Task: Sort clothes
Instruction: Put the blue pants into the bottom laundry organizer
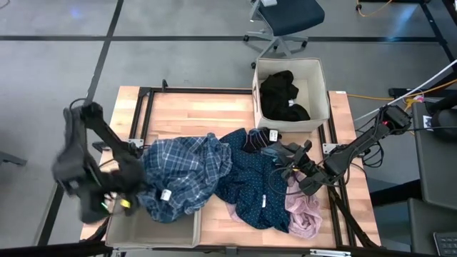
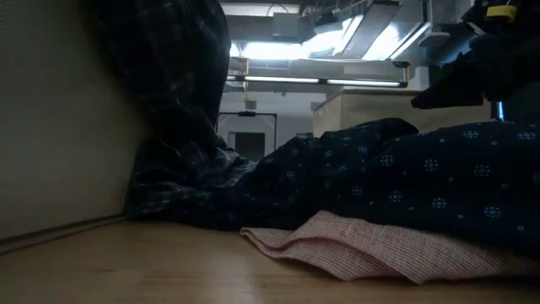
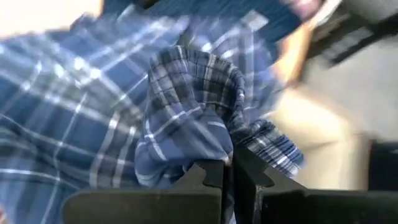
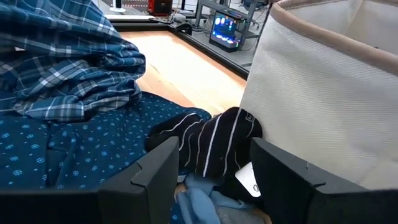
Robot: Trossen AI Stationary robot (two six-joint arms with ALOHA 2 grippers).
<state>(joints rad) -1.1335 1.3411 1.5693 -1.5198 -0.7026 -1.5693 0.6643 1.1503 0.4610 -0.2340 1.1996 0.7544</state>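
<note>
You have a wooden table [image 1: 200,107] set on a grey floor [image 1: 178,43]. At the table's far edge stands a beige fabric box [image 1: 318,89]; a second beige box [image 1: 153,230] sits at the table's near edge, on the opposite side. Beyond the far box, off the table, an office chair [image 1: 285,21] stands on the floor. An orange cable [image 1: 371,96] runs across the floor beside the far box.
</note>
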